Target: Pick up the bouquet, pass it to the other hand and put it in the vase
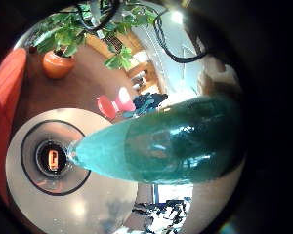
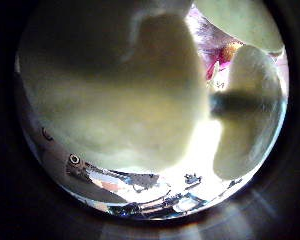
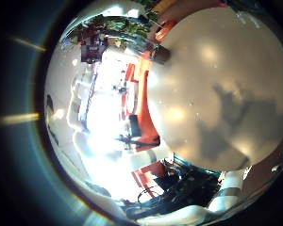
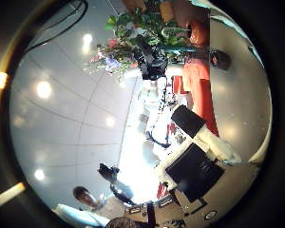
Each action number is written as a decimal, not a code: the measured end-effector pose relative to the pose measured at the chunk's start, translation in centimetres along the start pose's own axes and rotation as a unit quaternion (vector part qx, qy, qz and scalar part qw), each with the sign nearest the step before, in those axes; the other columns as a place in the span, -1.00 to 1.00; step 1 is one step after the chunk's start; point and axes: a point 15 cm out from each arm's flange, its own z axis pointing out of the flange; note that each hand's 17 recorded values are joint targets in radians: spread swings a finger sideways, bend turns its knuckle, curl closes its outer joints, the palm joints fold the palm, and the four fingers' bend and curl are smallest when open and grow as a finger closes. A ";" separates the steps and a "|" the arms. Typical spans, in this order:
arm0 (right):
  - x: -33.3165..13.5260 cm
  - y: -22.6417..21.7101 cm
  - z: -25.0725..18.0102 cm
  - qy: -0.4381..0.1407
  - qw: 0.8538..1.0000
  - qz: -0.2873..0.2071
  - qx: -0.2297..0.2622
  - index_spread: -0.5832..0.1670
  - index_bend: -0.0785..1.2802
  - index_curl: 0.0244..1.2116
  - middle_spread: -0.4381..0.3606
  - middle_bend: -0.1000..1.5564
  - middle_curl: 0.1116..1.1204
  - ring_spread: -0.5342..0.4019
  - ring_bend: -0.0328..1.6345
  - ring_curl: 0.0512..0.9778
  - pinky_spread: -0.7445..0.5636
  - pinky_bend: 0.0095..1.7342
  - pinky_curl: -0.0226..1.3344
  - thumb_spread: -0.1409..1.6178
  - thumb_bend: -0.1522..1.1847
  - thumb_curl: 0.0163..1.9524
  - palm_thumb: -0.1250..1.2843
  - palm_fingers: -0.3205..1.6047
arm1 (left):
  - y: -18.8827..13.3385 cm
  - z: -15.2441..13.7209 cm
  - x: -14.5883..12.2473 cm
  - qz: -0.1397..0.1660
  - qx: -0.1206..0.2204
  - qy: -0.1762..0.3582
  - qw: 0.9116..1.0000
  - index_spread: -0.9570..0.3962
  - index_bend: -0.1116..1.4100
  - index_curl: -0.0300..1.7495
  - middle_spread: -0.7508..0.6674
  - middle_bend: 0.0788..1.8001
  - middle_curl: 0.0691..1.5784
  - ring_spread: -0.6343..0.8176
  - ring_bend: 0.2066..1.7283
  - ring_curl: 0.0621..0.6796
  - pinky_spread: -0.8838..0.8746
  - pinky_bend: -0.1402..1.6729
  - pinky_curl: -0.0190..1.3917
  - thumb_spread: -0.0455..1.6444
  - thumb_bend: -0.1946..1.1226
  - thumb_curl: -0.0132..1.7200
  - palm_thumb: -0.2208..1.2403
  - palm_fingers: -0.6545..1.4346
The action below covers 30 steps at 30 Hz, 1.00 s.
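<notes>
In the right thumb side palm view the left hand hangs from its white arm, fingers curled round the bouquet, a bunch of leaves and small flowers held up in the air. In the left little finger side palm view the bouquet's smooth cone-shaped wrap fills much of the picture, close to the palm. In the left thumb side palm view pale rounded parts of the bouquet sit against the palm, with petals beside them. The right hand lies below, its fingers relaxed and holding nothing. I see the vase below the tip of the wrap.
Below the cone is a round table top with a vase on it. A potted plant and a chair stand farther off. The right little finger side palm view shows a pale table surface.
</notes>
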 end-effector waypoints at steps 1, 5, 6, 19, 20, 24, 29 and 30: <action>0.0 0.0 0.0 0.000 1.000 0.000 0.000 -0.49 -0.62 -0.48 -0.06 -0.46 -0.51 0.12 -0.10 -0.63 0.79 -0.21 -0.47 0.31 -0.81 -0.46 0.26 -0.35 | 0.0 0.2 -0.1 -0.001 -0.001 0.001 1.000 -0.66 -0.14 0.66 -0.79 0.10 0.50 -0.67 0.82 0.66 -0.67 0.57 0.47 0.40 -0.58 0.16 0.79 0.52; 0.0 0.1 0.1 -0.001 1.000 0.000 -0.001 -0.49 -0.62 -0.48 -0.06 -0.46 -0.51 0.12 -0.10 -0.64 0.79 -0.23 -0.49 0.31 -0.80 -0.46 0.26 -0.34 | 0.0 0.1 -0.7 -0.006 0.000 0.000 1.000 -0.66 -0.15 0.67 -0.80 0.09 0.50 -0.67 0.81 0.66 -0.67 0.56 0.47 0.41 -0.59 0.16 0.79 0.52; 0.1 0.1 0.1 -0.001 1.000 0.001 -0.001 -0.49 -0.62 -0.48 -0.07 -0.47 -0.51 0.11 -0.10 -0.64 0.79 -0.23 -0.50 0.31 -0.80 -0.46 0.26 -0.34 | 0.0 0.1 -0.8 -0.008 -0.001 0.000 1.000 -0.66 -0.15 0.67 -0.80 0.09 0.50 -0.68 0.80 0.66 -0.67 0.56 0.47 0.41 -0.59 0.16 0.79 0.52; 1.0 0.9 0.6 -0.008 1.000 0.014 -0.002 -0.48 -0.61 -0.47 -0.13 -0.48 -0.51 0.09 -0.11 -0.67 0.79 -0.25 -0.56 0.31 -0.81 -0.46 0.26 -0.29 | 0.1 0.5 -2.1 -0.017 -0.005 0.002 1.000 -0.62 -0.20 0.70 -0.82 0.06 0.52 -0.68 0.79 0.65 -0.67 0.55 0.45 0.39 -0.64 0.14 0.79 0.53; 1.0 1.0 0.6 -0.008 1.000 0.014 -0.002 -0.48 -0.61 -0.47 -0.13 -0.48 -0.51 0.09 -0.11 -0.67 0.79 -0.25 -0.57 0.31 -0.81 -0.46 0.26 -0.29 | 0.1 0.5 -2.3 -0.019 -0.005 0.002 1.000 -0.62 -0.21 0.70 -0.82 0.06 0.52 -0.68 0.79 0.65 -0.67 0.55 0.45 0.40 -0.65 0.14 0.78 0.53; 1.1 1.0 0.6 -0.008 1.000 0.013 -0.002 -0.47 -0.61 -0.46 -0.12 -0.48 -0.51 0.08 -0.13 -0.69 0.79 -0.25 -0.59 0.31 -0.81 -0.46 0.26 -0.28 | 0.2 0.7 -3.6 -0.031 -0.009 0.004 0.999 -0.61 -0.26 0.70 -0.82 0.03 0.52 -0.68 0.77 0.64 -0.68 0.54 0.42 0.34 -0.75 0.09 0.68 0.52; 1.0 1.0 0.6 -0.008 1.000 0.013 -0.002 -0.47 -0.60 -0.45 -0.11 -0.49 -0.51 0.07 -0.13 -0.70 0.79 -0.27 -0.62 0.31 -0.81 -0.46 0.26 -0.26 | 1.7 0.8 -5.5 -0.045 -0.039 0.022 0.998 -0.53 -0.39 0.63 -0.75 0.00 0.46 -0.62 0.45 0.62 -0.51 -0.04 0.32 0.22 -0.86 -0.07 0.28 -0.33; 1.0 1.0 0.6 -0.008 1.000 0.013 -0.003 -0.47 -0.59 -0.44 -0.11 -0.49 -0.51 0.07 -0.14 -0.71 0.79 -0.28 -0.63 0.31 -0.81 -0.46 0.26 -0.24 | 1.9 0.7 -5.8 -0.047 -0.043 0.025 0.998 -0.44 -0.49 0.57 -0.59 -0.26 0.38 -0.36 0.23 0.51 -0.31 -0.16 0.29 0.21 -0.89 -0.13 0.13 -0.70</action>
